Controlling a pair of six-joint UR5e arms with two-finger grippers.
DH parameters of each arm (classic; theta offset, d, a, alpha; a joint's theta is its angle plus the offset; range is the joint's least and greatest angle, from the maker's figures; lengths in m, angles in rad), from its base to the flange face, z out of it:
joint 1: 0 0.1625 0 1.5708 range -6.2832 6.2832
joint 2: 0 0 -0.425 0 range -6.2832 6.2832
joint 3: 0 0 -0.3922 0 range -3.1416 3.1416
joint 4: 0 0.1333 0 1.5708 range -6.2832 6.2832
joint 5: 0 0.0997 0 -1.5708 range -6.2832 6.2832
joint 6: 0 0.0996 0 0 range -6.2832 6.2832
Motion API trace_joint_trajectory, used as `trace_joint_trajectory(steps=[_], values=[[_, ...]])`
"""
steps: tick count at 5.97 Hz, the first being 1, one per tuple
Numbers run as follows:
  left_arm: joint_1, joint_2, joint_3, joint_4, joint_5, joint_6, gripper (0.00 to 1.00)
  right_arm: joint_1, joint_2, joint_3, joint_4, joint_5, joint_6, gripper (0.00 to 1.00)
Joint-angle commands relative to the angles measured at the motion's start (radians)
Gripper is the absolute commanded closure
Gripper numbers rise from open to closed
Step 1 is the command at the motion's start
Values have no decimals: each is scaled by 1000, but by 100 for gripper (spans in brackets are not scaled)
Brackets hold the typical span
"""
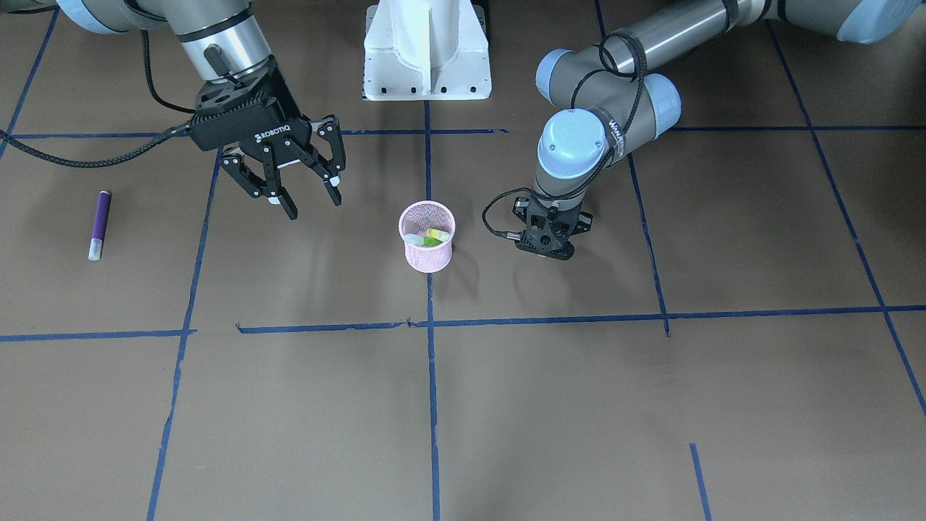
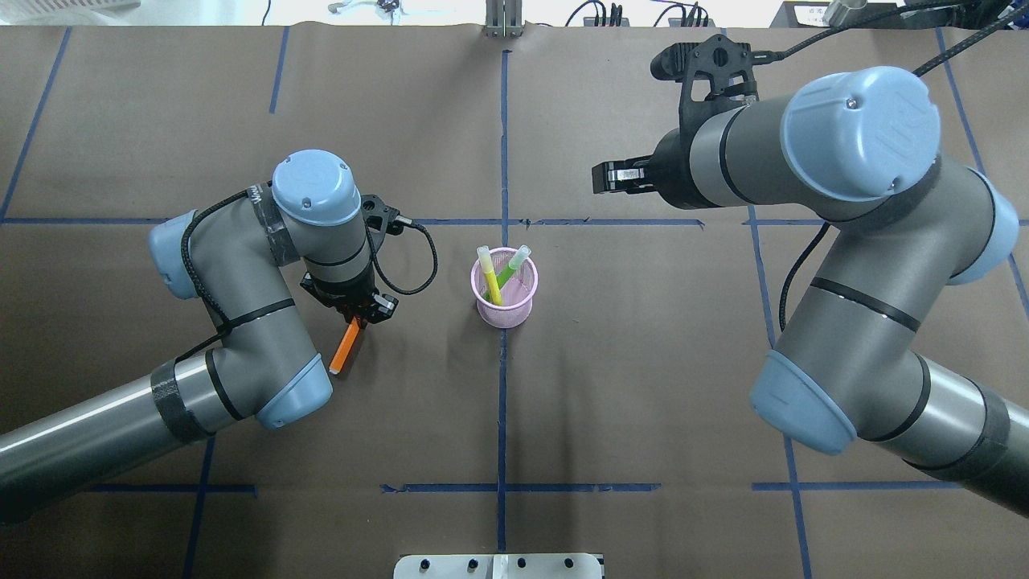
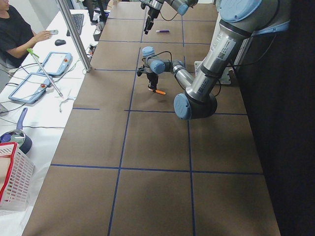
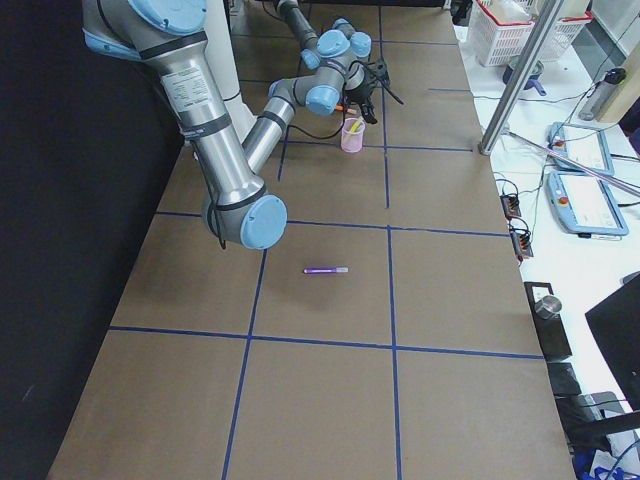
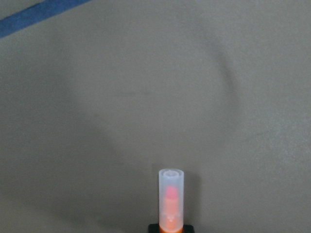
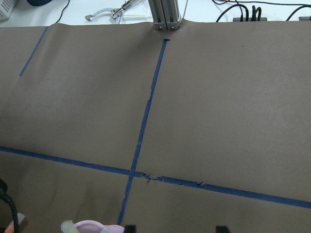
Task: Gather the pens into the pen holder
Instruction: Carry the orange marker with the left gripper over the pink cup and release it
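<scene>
My left hand (image 2: 358, 316) is clamped on the orange pen (image 2: 344, 352). It points down at the bench (image 1: 579, 405), and the pen juts out from under the fingers at a slant, back toward the robot's base, with the bare orange end at the far tip. In the left wrist view the cap rises from the bottom edge, with bare brown bench beyond it. I cannot tell whether the pen touches the bench.

The pen holder (image 2: 504, 293) stands upright off to this hand's right, near it but clear of it, on a blue tape line (image 2: 502, 386). Two pens lean inside it with their caps above the rim: a yellow pen (image 2: 489, 277) on the side nearer my left hand, and a green pen (image 2: 512, 269) crossing behind it.

My right hand (image 1: 312, 205) hangs above the bench with its fingers spread wide and nothing between them. The holder sits to this hand's left and a little nearer the base. Only its pink rim and one cap show, at the bottom edge of the right wrist view.

The purple pen (image 1: 100, 224) lies flat on the bench, well out on the right hand's far side, away from the holder, pale cap pointing away from the robot.
</scene>
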Motion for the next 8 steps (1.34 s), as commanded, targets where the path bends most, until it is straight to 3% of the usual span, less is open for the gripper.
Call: trace_joint_trajectory(steps=[1, 3, 5, 6, 8], values=[[-28, -10, -61, 3, -6, -9, 100, 3, 4, 0, 0, 0, 0, 37], [-71, -22, -234, -17, 32, -99, 100, 14, 4, 12, 0, 2, 0, 37], [-71, -50, -289, -206, 194, -339, 100, 29, 0, 21, -2, 2, 0, 37], [-58, -57, -289, -241, 298, -433, 100, 31, -11, 23, -2, 2, 0, 37], [114, -77, -272, -270, 632, -547, 100, 31, -22, 23, -2, 2, 0, 37]])
